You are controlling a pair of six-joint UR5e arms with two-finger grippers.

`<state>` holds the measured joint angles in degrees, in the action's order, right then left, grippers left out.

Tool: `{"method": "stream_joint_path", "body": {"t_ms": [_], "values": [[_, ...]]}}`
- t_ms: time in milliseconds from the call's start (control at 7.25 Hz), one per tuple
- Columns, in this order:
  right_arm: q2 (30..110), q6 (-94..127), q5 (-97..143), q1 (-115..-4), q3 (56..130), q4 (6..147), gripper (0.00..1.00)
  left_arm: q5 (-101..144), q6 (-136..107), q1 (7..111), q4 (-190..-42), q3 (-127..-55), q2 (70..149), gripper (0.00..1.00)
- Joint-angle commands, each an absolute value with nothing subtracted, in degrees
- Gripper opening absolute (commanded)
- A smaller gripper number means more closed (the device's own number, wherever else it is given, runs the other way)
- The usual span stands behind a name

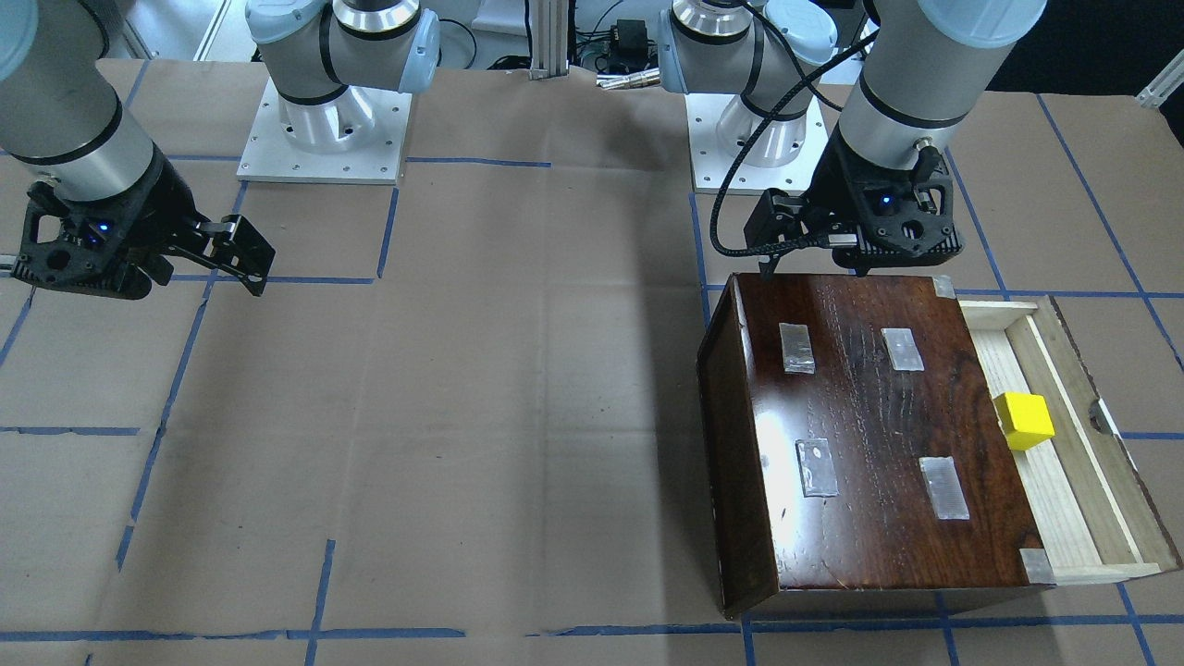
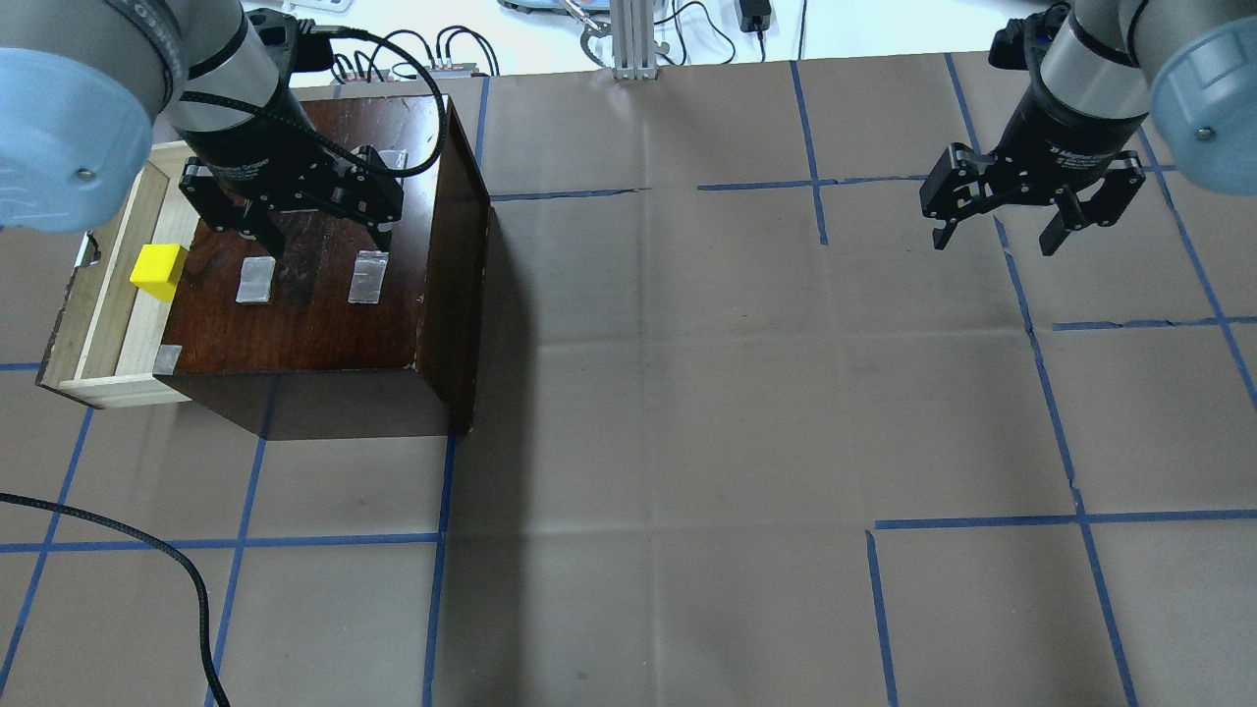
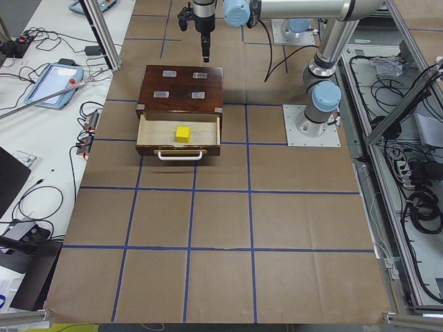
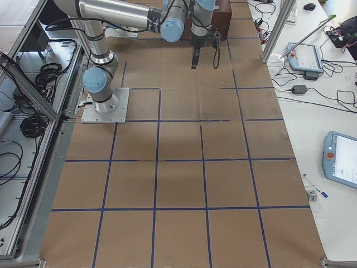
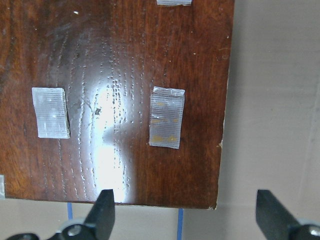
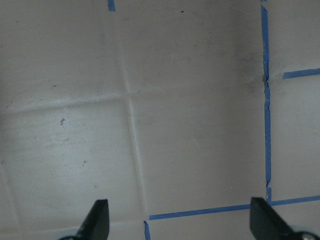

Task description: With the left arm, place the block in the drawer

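The yellow block [image 1: 1023, 421] lies inside the pulled-out pale wood drawer [image 1: 1050, 504] of the dark reddish-brown cabinet [image 1: 860, 444]. The block [image 2: 159, 271] also shows in the overhead view, in the drawer [image 2: 110, 329], and in the exterior left view [image 3: 183, 133]. My left gripper [image 2: 324, 241] hovers open and empty over the cabinet top [image 5: 115, 100], away from the block; its fingertips [image 5: 104, 207] frame the cabinet's edge. My right gripper [image 2: 997, 241] hangs open and empty over bare table at the far side.
Clear tape patches [image 1: 906, 350] are stuck on the cabinet top. Blue tape lines [image 2: 648, 189] grid the brown paper table. A black cable [image 2: 147, 545] lies at the near left edge. The arm base plates [image 1: 324, 129] stand at the robot side.
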<state>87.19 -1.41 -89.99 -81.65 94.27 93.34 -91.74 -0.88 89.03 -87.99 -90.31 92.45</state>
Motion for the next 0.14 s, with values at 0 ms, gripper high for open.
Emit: {"method": "stream_joint_path", "body": {"t_ms": [0], "values": [[87.2, -1.4, -90.0, -81.7, 94.3, 93.3, 1.00, -91.7, -0.9, 89.0, -87.9, -90.4, 92.5, 0.99]]}}
